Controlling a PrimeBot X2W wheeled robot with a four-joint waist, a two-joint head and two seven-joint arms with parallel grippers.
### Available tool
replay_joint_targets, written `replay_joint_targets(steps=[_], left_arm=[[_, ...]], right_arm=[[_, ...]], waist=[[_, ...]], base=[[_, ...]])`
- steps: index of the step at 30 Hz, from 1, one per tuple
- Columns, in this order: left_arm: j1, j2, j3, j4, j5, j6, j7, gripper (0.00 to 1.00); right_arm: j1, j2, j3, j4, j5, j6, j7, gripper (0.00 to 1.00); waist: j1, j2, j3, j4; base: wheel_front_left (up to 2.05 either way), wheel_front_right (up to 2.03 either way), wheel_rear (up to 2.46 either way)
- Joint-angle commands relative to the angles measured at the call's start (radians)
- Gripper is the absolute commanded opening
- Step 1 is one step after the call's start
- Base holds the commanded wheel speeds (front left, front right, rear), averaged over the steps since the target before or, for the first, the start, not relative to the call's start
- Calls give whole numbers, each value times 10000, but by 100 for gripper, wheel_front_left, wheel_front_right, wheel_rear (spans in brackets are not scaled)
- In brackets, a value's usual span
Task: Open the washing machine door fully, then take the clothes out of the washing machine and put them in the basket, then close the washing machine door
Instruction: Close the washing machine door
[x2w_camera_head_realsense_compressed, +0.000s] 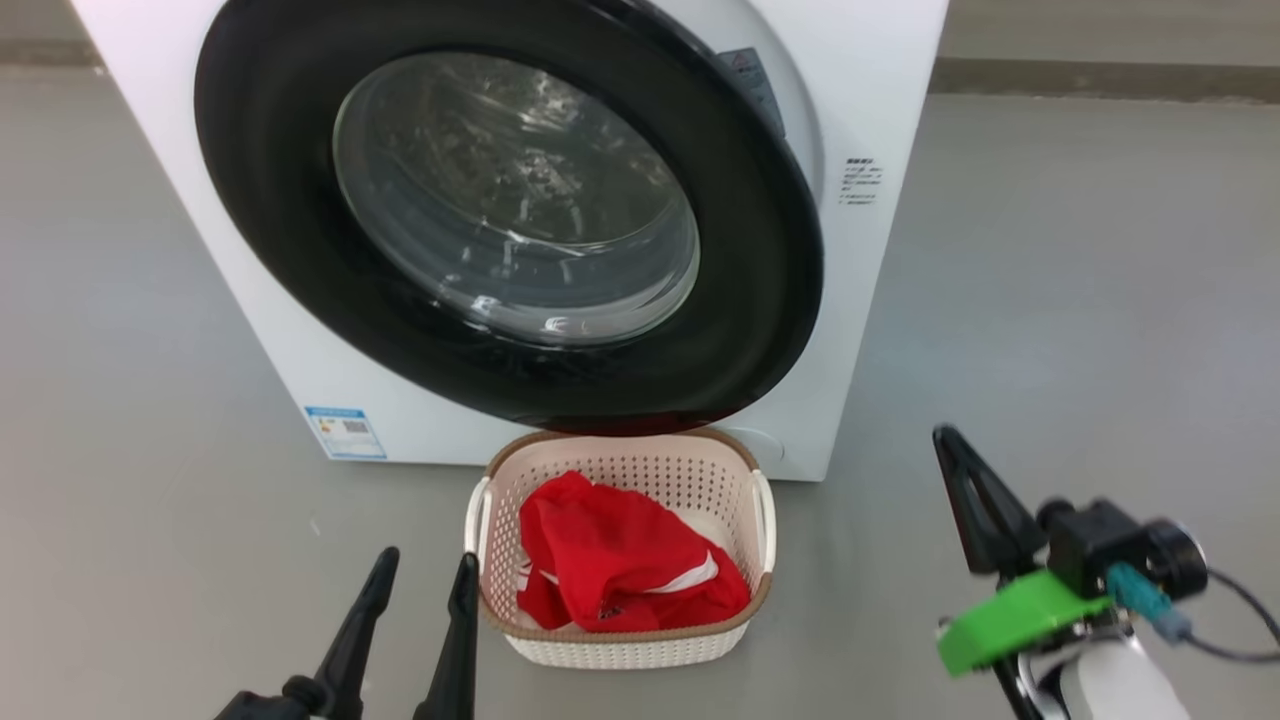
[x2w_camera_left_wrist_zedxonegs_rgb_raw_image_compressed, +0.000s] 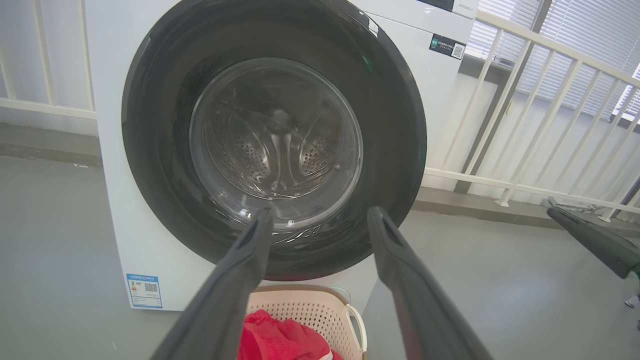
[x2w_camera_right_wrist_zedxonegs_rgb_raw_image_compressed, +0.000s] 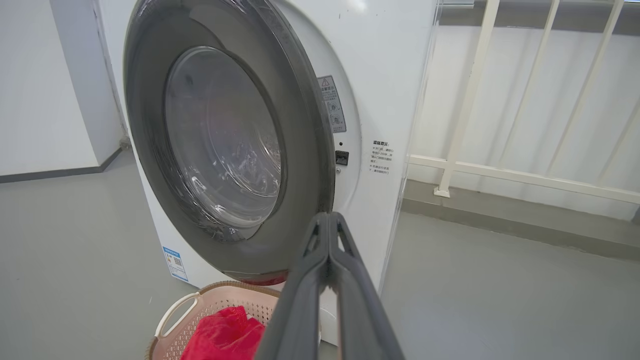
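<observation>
While left jaws gape, clothes (x2w_camera_head_realsense_compressed: 620, 565) in basket (x2w_camera_head_realsense_compressed: 620, 655) beside

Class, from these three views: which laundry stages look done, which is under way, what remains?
Done: the clothes lie in the basket; the drum looks empty. In hand: the washing machine door stands almost shut, gapped at its latch edge from the washing machine; the open left gripper and shut right gripper hang clear of it. Left: pressing it closed.
</observation>
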Motion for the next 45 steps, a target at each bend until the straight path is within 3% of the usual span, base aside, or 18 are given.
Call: replay_joint_targets(steps=[1,9,23,45], left_arm=[[-533,0,308,-349,-110,-75,-35,100],[-1005,-147,99,-438,-57,-201,-85,100],[-1844,-395,-140,-242,44,-465,-176,100],[-2632,-792,-110,-35,262,-869,-224,100]], right_arm=[[-731,-112,307,-42,-50,60,-65,0],[-2906,-112,732,1396,-280,60,-65,0],[-5927,-112,285,3119,-1054,60,-65,0],[-8567,-708,-522,4537,-2114,60,-65,0]], waist=[[0,0,252,209],[0,0,1133,686],[0,0,2617,1612],[0,0,3658,2174]], base=[[0,0,0],[0,0,0],[0,0,0],[0,0,0]])
